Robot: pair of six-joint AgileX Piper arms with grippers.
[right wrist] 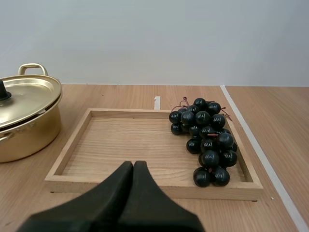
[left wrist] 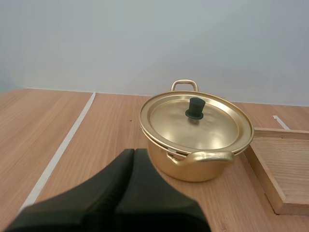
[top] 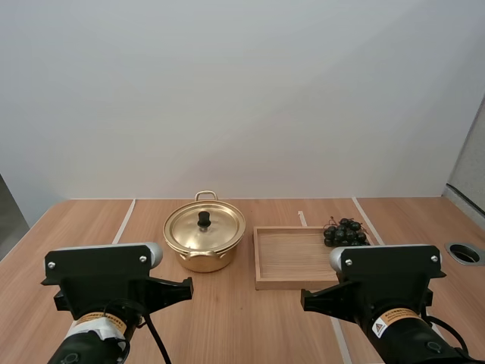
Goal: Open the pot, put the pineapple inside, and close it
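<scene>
The round, shiny gold metal pot (top: 204, 241) stands upright on the wooden tabletop (top: 250, 326). Its lid (top: 216, 227) is on, black knob (top: 204, 219) up, and its loop handles (top: 206, 196) sit at 12 and 6 o'clock. At its 3 o'clock lies a shallow rectangular wooden tray (top: 292, 262). Glossy dark grapes (top: 345, 232) lie in its 2 o'clock corner, the bunch's long axis along the right wall. The left end effector (left wrist: 133, 153) and right end effector (right wrist: 133, 165) each have their fingers pressed together, holding nothing.
</scene>
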